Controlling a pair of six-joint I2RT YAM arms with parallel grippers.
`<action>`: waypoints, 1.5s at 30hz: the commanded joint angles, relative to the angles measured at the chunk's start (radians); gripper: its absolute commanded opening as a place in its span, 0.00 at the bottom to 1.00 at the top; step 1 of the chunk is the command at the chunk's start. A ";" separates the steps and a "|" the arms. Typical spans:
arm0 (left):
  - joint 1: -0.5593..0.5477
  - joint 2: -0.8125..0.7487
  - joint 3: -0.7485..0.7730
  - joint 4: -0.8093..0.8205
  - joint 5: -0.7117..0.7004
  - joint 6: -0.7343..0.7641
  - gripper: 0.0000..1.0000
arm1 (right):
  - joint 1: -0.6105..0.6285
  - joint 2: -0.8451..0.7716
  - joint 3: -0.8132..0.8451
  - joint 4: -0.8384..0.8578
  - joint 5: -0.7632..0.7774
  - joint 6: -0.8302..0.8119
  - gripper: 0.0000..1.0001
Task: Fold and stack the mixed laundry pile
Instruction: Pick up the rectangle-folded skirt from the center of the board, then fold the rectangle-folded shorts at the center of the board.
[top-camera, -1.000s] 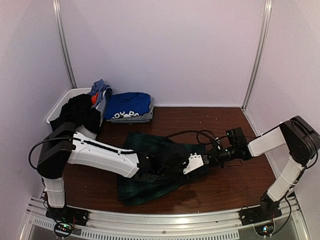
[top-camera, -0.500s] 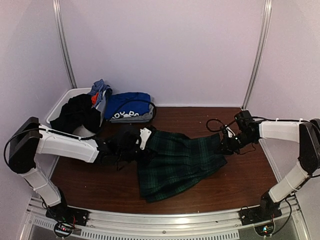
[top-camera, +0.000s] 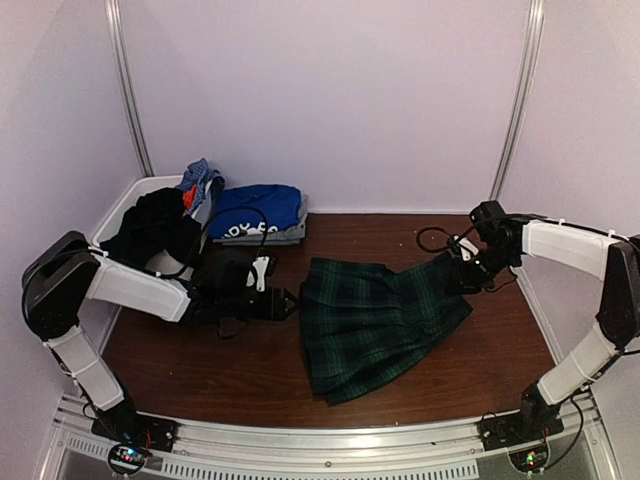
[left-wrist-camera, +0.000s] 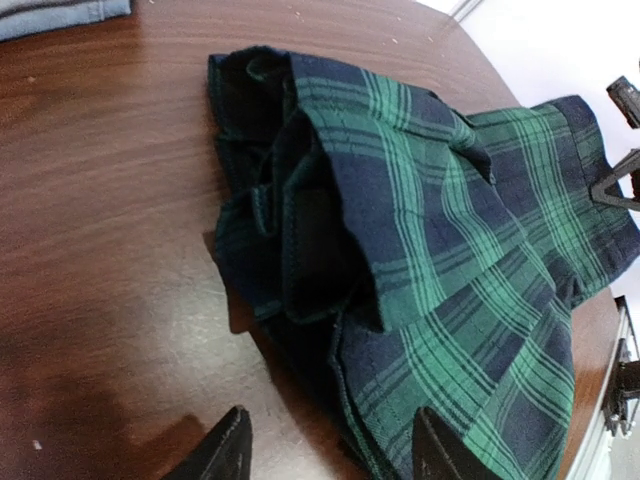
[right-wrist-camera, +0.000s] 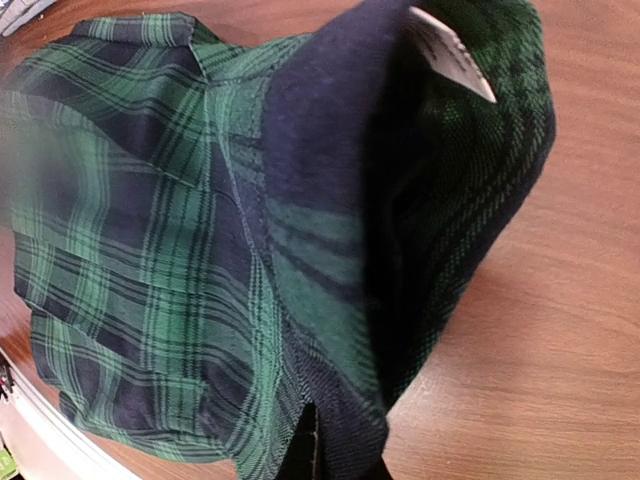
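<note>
The dark green tartan skirt (top-camera: 385, 320) lies spread on the brown table (top-camera: 200, 370). In the left wrist view its rumpled folds (left-wrist-camera: 420, 220) take up the middle and right of the frame. My left gripper (top-camera: 287, 303) is open at the skirt's left edge, holding nothing. Its fingertips (left-wrist-camera: 232, 445) straddle the hem. My right gripper (top-camera: 467, 272) is shut on the skirt's far right corner, and in the right wrist view the cloth (right-wrist-camera: 200, 230) hangs from that pinch (right-wrist-camera: 330, 465). A folded royal-blue T-shirt (top-camera: 258, 212) rests on a grey piece at the back.
A white basket (top-camera: 118, 212) stands at the back left with a black garment (top-camera: 155, 230) draped over its rim and a multicoloured piece (top-camera: 200, 180) behind. Pale walls close in on three sides. A metal rail (top-camera: 330, 440) runs along the near edge.
My left gripper swept from the skirt's right side to its left edge and opened wider. My right gripper drew the skirt's corner right and back, spreading the skirt flatter.
</note>
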 joint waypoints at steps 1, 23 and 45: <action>0.001 0.095 0.025 0.168 0.180 -0.076 0.55 | 0.000 0.001 0.076 -0.047 0.079 -0.028 0.00; -0.028 0.406 0.032 0.610 0.303 -0.361 0.29 | 0.219 0.156 0.342 -0.219 0.335 -0.003 0.00; -0.053 0.497 0.051 0.627 0.289 -0.435 0.00 | 0.680 0.643 0.911 -0.471 0.637 0.162 0.03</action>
